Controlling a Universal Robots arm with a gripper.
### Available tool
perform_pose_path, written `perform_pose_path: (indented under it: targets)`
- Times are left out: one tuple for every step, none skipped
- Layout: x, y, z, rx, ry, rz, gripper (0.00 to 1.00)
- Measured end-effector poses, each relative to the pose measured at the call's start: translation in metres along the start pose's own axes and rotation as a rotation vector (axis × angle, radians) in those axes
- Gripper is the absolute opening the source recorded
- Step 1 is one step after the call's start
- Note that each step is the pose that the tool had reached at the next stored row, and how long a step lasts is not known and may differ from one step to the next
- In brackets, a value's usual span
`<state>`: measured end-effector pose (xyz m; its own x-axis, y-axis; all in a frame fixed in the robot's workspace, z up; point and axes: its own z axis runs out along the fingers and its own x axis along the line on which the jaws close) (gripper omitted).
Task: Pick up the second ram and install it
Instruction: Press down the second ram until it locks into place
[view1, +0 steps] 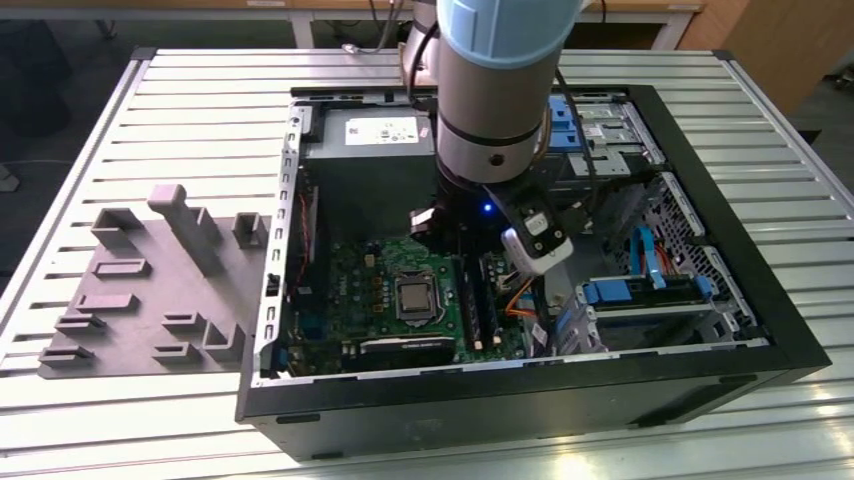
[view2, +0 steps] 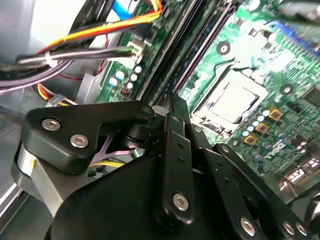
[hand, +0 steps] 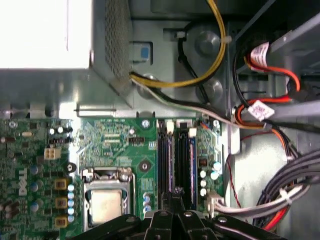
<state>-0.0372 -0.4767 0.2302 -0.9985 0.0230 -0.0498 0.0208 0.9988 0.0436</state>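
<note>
My gripper (view1: 461, 252) hangs inside the open computer case, low over the motherboard's memory slots (view1: 481, 300). In both wrist views its black fingers (view2: 172, 107) stand close together, shut, with the tips right above the slots (hand: 181, 155). A long thin dark strip with a bluish edge, which looks like the second ram (hand: 172, 160), stands on edge among the slots and runs out from under my gripper (hand: 176, 195). I cannot tell whether the fingers touch it. The processor socket (hand: 106, 205) lies beside the slots.
A grey blocky holder tray (view1: 160, 290) lies on the slatted table at the exterior view's left of the case. Yellow, black and red cables (hand: 250, 115) run close to the slots. Drive bays (view1: 641, 290) and the power supply (view1: 380, 130) crowd the case.
</note>
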Motion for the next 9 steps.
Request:
perform_pose_path:
  targets:
    - [0.0001, 0.0027, 0.0001, 0.0001, 0.0000, 0.000, 0.11]
    - [0.0001, 0.0053, 0.0002, 0.0001, 0.0000, 0.000, 0.11]
    - [0.0002, 0.0074, 0.0003, -0.0001, -0.0001, 0.000, 0.11]
    - [0.0002, 0.0092, 0.0004, -0.0001, -0.0001, 0.000, 0.11]
    - [0.0003, 0.0112, 0.0005, 0.0000, 0.0000, 0.000, 0.11]
    - [0.0003, 0.0129, 0.0005, 0.0000, 0.0000, 0.000, 0.11]
    - [0.0003, 0.0146, 0.0006, 0.0000, 0.0000, 0.000, 0.11]
    - [0.0004, 0.0162, 0.0007, -0.0001, -0.0001, 0.000, 0.11]
    - [0.0004, 0.0176, 0.0008, -0.0002, 0.0000, 0.000, 0.11]
